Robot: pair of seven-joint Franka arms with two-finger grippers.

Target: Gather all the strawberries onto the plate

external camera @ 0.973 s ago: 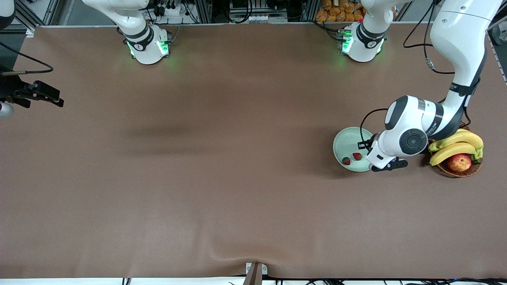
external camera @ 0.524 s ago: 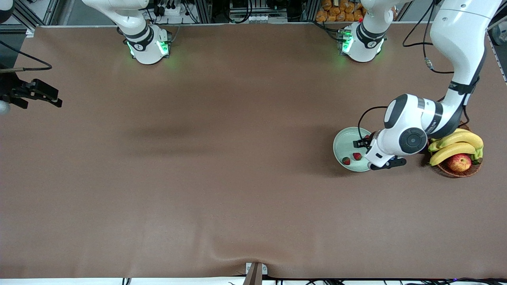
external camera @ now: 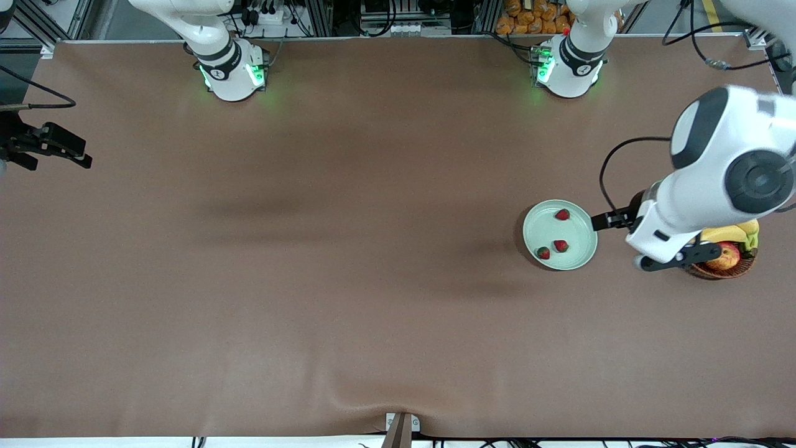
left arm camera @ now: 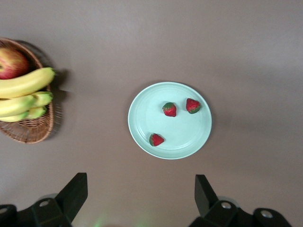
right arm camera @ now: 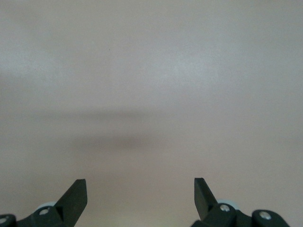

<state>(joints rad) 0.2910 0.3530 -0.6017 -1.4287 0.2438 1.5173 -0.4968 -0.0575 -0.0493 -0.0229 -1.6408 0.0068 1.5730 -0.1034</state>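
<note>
Three strawberries lie apart in the pale green plate [external camera: 581, 249] [left arm camera: 187, 142] near the left arm's end of the table: one [external camera: 562, 214] [left arm camera: 156, 139] close to the rim, two [external camera: 561, 246] [external camera: 544, 252] side by side nearer the front camera, also seen in the left wrist view [left arm camera: 169, 109] [left arm camera: 192, 105]. My left gripper [external camera: 675, 258] [left arm camera: 139, 194] hangs open and empty, high over the cloth between plate and basket. My right gripper [external camera: 59, 146] [right arm camera: 139, 194] waits open and empty over bare cloth at the right arm's end of the table.
A brown wicker basket [external camera: 715, 272] [left arm camera: 33, 135] stands beside the plate at the table's end, holding bananas [external camera: 727, 233] [left arm camera: 23, 85] and a red-yellow apple [external camera: 724, 256] [left arm camera: 9, 64]. Brown cloth covers the table.
My left gripper has opened, left a strawberry in the plate, and risen away toward the basket. The right gripper has drifted slightly.
</note>
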